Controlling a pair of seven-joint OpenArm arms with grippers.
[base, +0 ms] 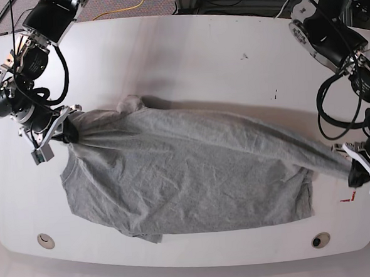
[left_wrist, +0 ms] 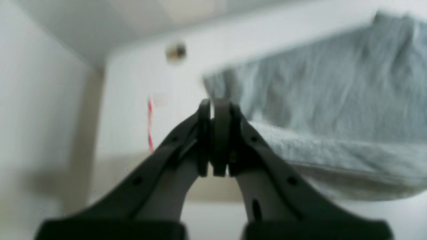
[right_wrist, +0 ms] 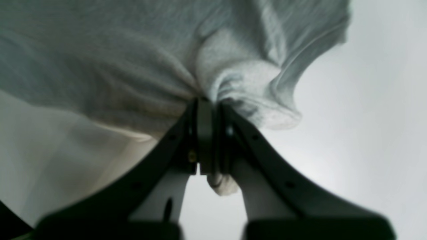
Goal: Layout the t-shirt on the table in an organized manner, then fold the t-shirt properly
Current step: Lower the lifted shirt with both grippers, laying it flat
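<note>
Base view shows the t-shirt (base: 193, 175) stretched across the middle of the worktop (base: 186, 57), plain grey side up, pulled between the two arms so that its upper edge runs as a taut line from one grip to the other. At the shirt's far end on that view's left, the right end effector (base: 64, 134) is clenched on a bunched corner of cloth; the right wrist view confirms it, with fabric gathered into the closed jaws and a small tail of it poking out below them. At the opposite end of the shirt, near the red mark (base: 347, 197) on the worktop, the left end effector (base: 356, 170) pinches the tip of a long drawn-out point of fabric; in the left wrist view its jaws stand pressed together, the shirt edge right at their tips, though blur hides the contact itself. Holding opposite ends apart like this looks meant to tension the cloth and flatten it, which suits the laying-out stage. The body below the taut line is wrinkled, and its lower corner nearest the right end effector is turned under, so spreading appears unfinished and folding not yet begun.
</note>
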